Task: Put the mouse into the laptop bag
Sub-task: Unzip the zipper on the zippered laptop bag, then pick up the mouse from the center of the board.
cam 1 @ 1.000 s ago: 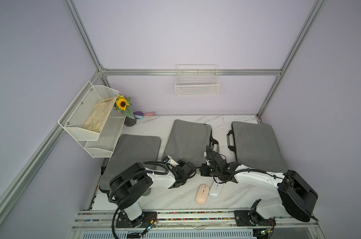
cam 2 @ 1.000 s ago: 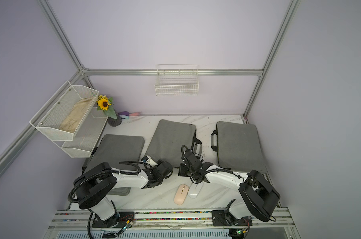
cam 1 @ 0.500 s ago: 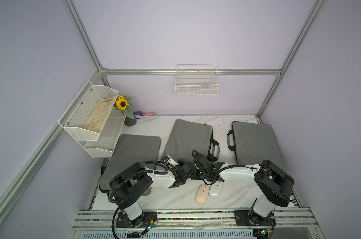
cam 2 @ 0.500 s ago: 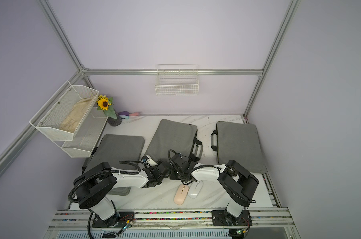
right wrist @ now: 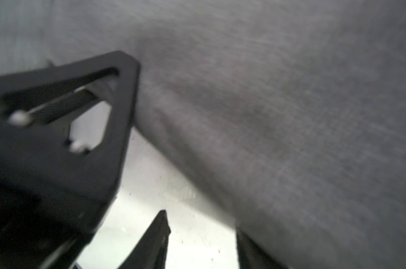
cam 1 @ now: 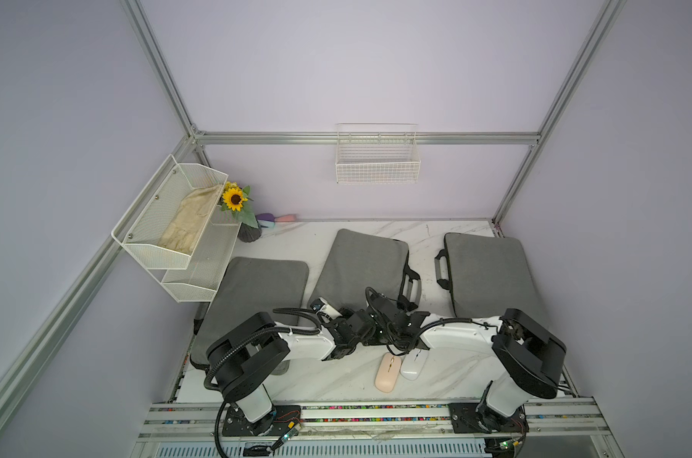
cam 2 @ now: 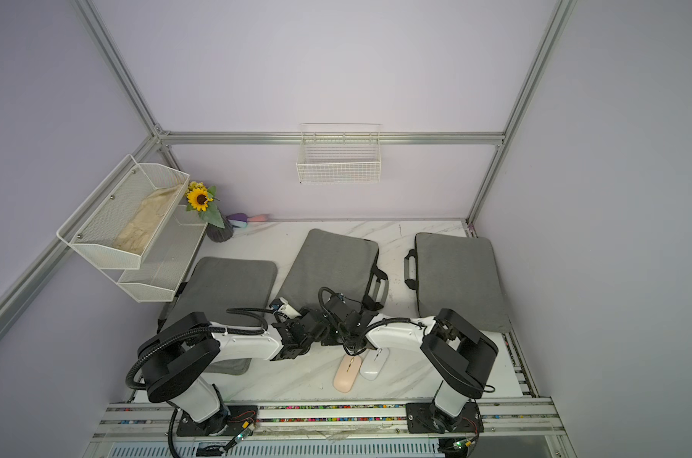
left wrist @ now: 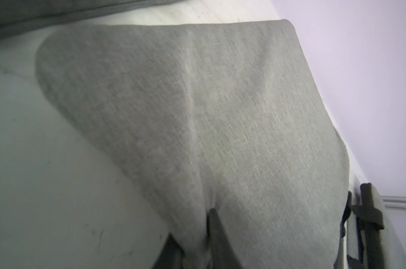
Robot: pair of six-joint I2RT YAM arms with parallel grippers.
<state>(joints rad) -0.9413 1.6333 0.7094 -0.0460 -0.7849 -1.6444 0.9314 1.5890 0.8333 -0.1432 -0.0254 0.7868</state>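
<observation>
Three grey laptop bags lie on the marble table; the middle laptop bag (cam 1: 360,269) (cam 2: 332,261) has both grippers at its near edge. The pink mouse (cam 1: 387,372) (cam 2: 347,372) and a white mouse (cam 1: 413,364) (cam 2: 374,364) lie side by side in front of the arms, touched by neither. My left gripper (left wrist: 192,223) (cam 1: 366,321) is open, with the bag's grey fabric (left wrist: 220,104) running between its fingers. My right gripper (right wrist: 200,219) (cam 1: 378,329) is open over bare table, one finger against the bag's edge (right wrist: 290,93).
Another grey bag (cam 1: 257,293) lies at the left, partly under the left arm, and a third (cam 1: 487,273) at the right. The left gripper's black body (right wrist: 57,139) crowds the right wrist view. A white shelf rack (cam 1: 177,230) and a sunflower vase (cam 1: 249,230) stand at the back left.
The right arm swung left from the middle bag's handle to its near edge, close beside the left gripper. Both grippers went from shut to open. The mice have not moved.
</observation>
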